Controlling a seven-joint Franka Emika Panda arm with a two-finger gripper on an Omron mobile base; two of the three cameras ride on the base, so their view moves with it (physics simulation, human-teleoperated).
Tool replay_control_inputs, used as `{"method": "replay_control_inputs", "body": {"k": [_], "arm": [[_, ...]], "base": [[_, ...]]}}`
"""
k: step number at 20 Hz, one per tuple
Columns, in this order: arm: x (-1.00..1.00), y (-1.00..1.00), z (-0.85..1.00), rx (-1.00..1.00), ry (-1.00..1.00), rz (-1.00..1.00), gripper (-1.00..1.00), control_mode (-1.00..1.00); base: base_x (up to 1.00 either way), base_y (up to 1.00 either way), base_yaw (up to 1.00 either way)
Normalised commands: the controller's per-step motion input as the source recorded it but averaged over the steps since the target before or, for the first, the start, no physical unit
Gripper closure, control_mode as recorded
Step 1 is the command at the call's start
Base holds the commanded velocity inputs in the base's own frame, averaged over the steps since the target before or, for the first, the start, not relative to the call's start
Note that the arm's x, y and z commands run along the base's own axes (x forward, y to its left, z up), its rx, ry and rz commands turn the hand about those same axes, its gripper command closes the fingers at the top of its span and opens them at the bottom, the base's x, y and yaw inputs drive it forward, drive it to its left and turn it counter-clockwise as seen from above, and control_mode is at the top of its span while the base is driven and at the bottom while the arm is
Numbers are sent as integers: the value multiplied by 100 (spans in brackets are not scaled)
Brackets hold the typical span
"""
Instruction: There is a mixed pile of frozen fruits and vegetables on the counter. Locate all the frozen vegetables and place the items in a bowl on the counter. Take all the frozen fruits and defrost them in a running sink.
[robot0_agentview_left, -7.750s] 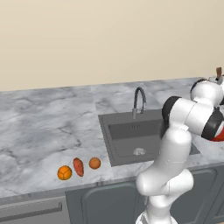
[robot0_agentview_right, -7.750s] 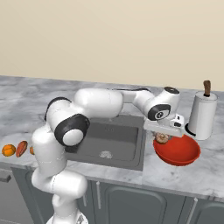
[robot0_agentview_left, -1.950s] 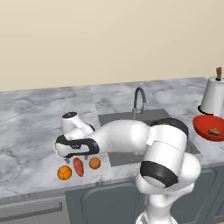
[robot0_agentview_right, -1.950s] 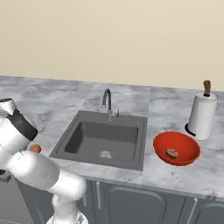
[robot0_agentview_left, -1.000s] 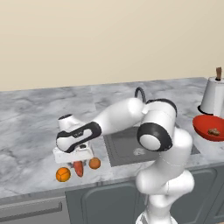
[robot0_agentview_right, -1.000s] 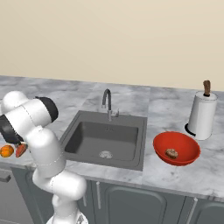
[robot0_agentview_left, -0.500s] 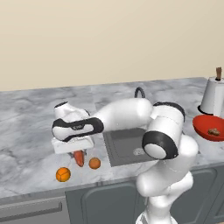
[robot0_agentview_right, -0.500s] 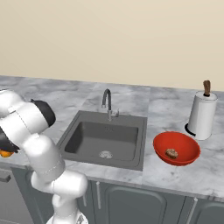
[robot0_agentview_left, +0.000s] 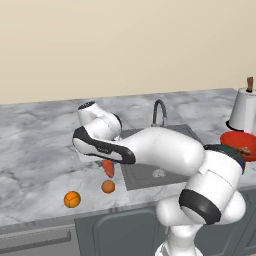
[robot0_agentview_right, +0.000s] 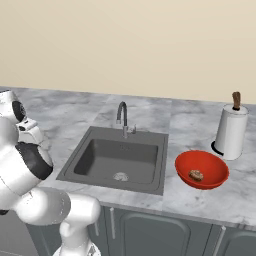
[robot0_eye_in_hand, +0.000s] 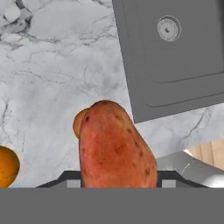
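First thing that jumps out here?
The gripper shut on the reddish sweet potato, lifted off the marble counter just left of the sink. Two orange balls lie below it near the counter's front edge. At the far right, a bright red bowl holds a brown lump.

A plain beige wall (robot0_agentview_right: 140, 45) rises behind the kitchen run. Dark grey cabinet doors (robot0_agentview_right: 150, 232) with slim metal handles line the front below. A white paper-towel roll on a brown-knobbed holder (robot0_agentview_right: 230, 131) stands at the right.
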Motion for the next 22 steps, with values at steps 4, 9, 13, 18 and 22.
{"method": "replay_control_inputs", "body": {"k": [4,9,13,18,22], "arm": [[0,-87,19,0,-3,0,100,-100],[4,-96,0,5,-1,1,100,-100],[19,-94,10,1,2,4,100,-100],[16,-94,16,0,4,1,100,-100],[2,-100,7,0,4,0,100,-100]], "base": [[0,0,0],[0,0,0],[0,0,0],[0,0,0],[0,0,0]]}}
